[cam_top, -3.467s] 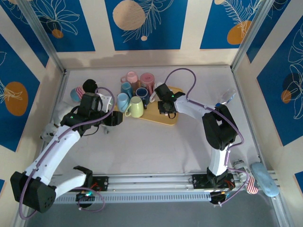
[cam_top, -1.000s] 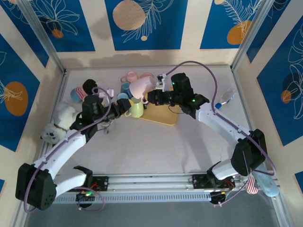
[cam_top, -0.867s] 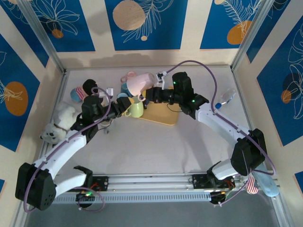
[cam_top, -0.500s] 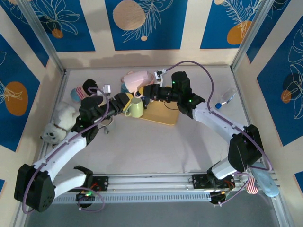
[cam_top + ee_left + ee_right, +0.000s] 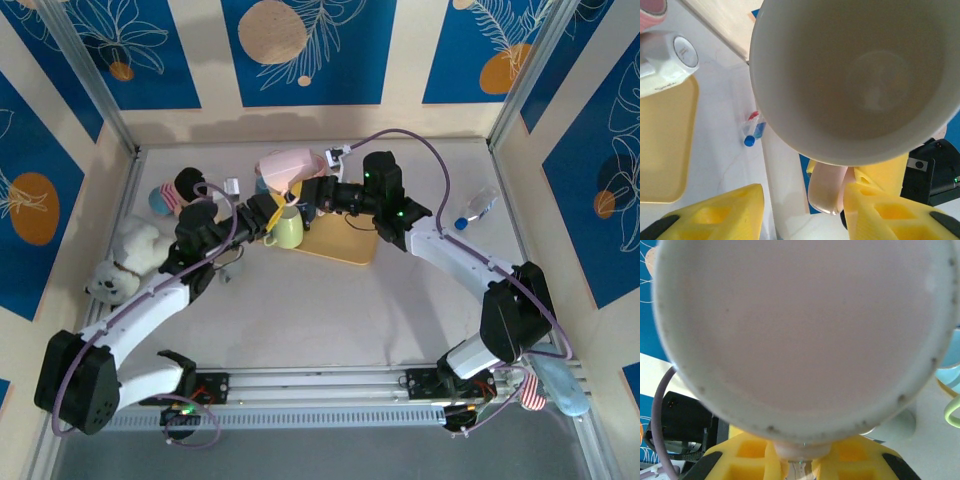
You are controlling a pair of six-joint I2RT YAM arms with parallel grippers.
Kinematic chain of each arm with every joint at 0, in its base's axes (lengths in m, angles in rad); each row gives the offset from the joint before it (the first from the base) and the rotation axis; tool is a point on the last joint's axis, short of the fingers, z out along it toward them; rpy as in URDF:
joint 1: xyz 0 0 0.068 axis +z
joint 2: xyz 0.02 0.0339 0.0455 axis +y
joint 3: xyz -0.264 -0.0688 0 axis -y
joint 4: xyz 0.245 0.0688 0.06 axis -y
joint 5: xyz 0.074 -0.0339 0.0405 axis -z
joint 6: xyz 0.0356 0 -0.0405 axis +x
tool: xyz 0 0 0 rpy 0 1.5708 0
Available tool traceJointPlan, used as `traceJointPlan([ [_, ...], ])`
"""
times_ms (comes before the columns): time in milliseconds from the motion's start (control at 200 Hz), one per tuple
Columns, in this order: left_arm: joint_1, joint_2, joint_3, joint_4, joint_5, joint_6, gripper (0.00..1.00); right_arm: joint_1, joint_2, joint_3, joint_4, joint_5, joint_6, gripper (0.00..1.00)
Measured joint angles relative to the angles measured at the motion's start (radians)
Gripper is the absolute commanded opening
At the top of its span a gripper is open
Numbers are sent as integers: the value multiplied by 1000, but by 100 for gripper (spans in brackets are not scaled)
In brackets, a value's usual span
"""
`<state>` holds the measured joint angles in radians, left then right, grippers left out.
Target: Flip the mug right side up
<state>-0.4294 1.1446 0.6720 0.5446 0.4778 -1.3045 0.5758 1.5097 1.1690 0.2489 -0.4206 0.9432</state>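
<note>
In the right wrist view the pink mug (image 5: 805,335) is running off the top edge, its handle disappearing between the yellow fingers (image 5: 752,457) of the right gripper (image 5: 800,460). In the left wrist view its rim is being cut by the top edge, and the fingers (image 5: 715,212) of the left gripper (image 5: 802,192) by the bottom.

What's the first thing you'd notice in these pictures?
A big pink mug is up in the air at the back of the table, pinched by its handle in the right gripper. The left gripper is right beside it with its jaws apart, and its camera looks straight into the mug's mouth. Just below, a green mug sits on a yellow-tan tray.
</note>
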Motion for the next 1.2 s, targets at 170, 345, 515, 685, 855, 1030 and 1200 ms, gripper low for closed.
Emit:
traceJointPlan([
  [170, -8, 4, 0, 27, -8, -25, 40, 6, 19, -1, 32, -11, 26, 0],
  [345, -9, 8, 0, 39, -22, -33, 33, 11, 44, -19, 84, -18, 74, 0],
  [515, -9, 12, 0, 41, -27, -33, 30, 20, 52, -21, 110, -19, 107, 0],
  [685, -10, 11, 0, 51, -30, -30, 23, 33, 58, -21, 141, -28, 132, 0],
  [855, -9, 12, 0, 55, -39, -26, 8, 31, 66, -21, 156, -29, 149, 7],
  [1030, -10, 13, 0, 53, -33, 2, 0, 30, 66, -21, 153, -28, 148, 57],
  [1200, -10, 17, 17, -29, -9, 85, 0, 8, 56, -47, 131, -28, 107, 66],
])
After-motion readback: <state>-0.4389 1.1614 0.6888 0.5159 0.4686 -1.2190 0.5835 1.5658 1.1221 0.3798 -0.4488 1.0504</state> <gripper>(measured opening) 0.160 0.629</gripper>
